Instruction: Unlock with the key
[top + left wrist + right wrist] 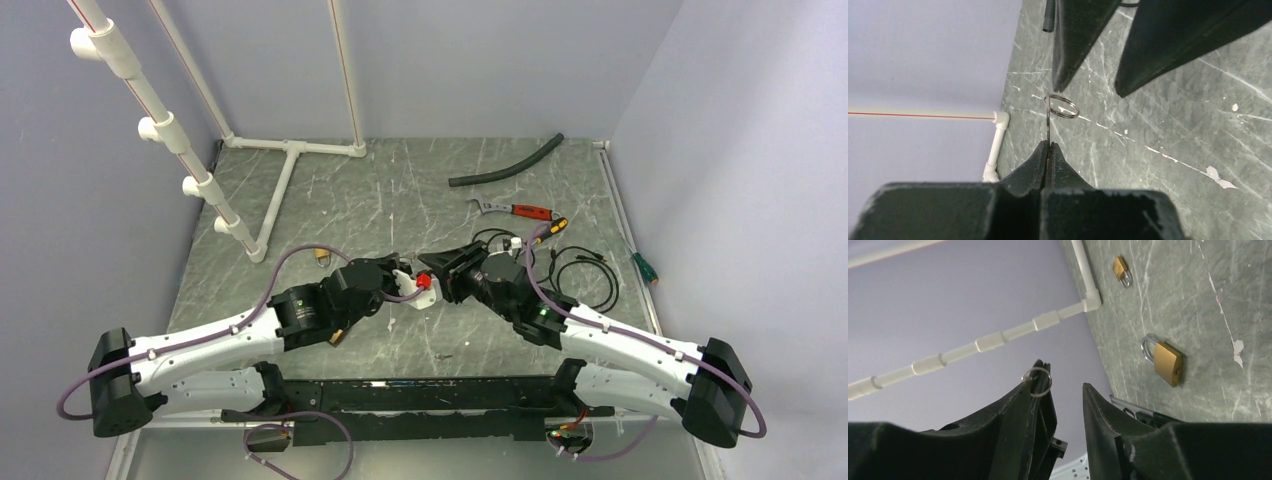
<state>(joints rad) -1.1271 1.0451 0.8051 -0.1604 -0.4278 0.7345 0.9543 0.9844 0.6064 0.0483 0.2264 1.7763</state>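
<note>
Key: one item. The key (1048,132) is seen edge-on in the left wrist view, clamped in the left gripper (1049,146), whose jaws are closed tight on it. It is held off the surface over the middle of the tabletop (400,190). One metal ring (1063,107) hangs at the key's free end.

Right gripper (1063,375): jaws parted, with nothing between them. The ring sits at the tip of one of its fingers (1023,405); whether it touches that finger cannot be told.

Padlocks: two, both brass with silver shackles, both lying flat with shackles closed. The larger padlock (1165,360) lies nearer the grippers. The smaller padlock (1120,271) lies farther off, near the foot of the white pipe frame (290,170) toward the left edge.

Other items:
- One black hose (505,165) near the far edge.
- One wrench (510,210) with a red handle, right of the middle.
- One green-handled screwdriver (645,268) at the right edge.
- One bundle of black cables (580,265) beside the right arm.
</note>
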